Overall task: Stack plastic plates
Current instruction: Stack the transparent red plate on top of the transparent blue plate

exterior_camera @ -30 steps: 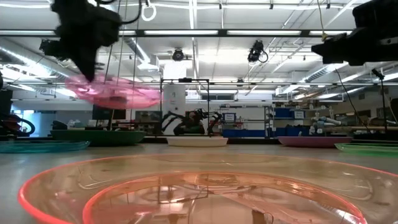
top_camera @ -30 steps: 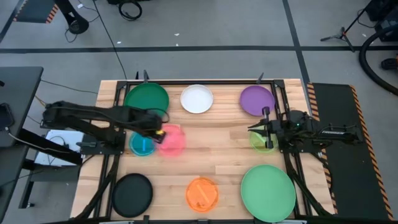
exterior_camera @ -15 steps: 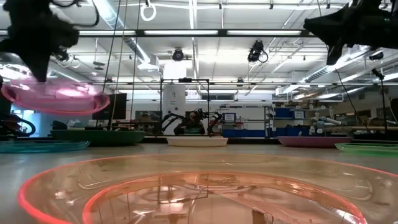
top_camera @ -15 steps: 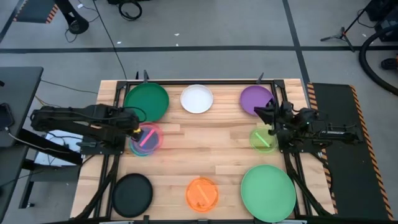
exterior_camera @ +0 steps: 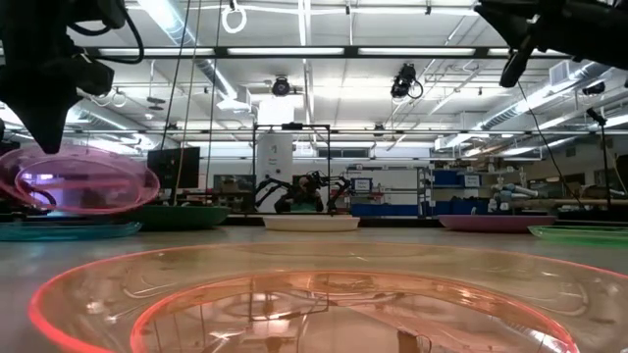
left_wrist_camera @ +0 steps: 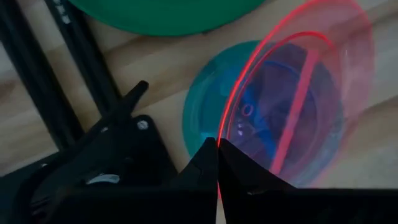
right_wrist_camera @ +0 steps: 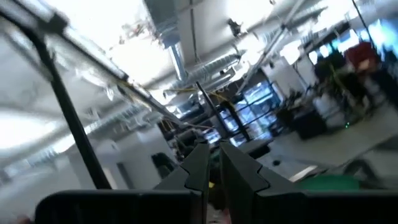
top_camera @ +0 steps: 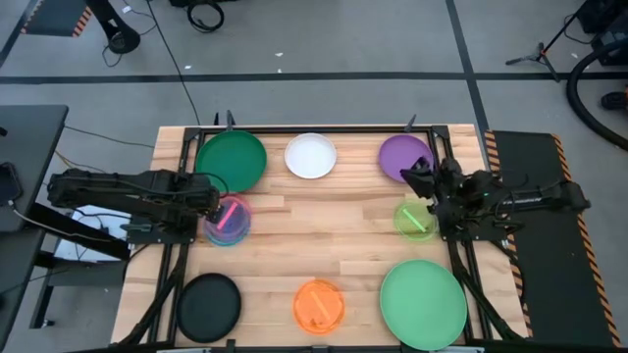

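Placement step: my left end effector point(left_wrist_camera: 217, 163) is clenched on the pink plate point(left_wrist_camera: 298, 93), tilted just over the blue plate point(left_wrist_camera: 214, 118). Next I'd level, lower, release. Right end effector point(top_camera: 417, 178), nearly closed, holds nothing.

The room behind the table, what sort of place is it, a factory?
More likely a robotics lab or workshop. Beyond the wooden table in the low view run exposed ceiling ducts and strip lights, and another small robot arm stands on a bench among shelving.
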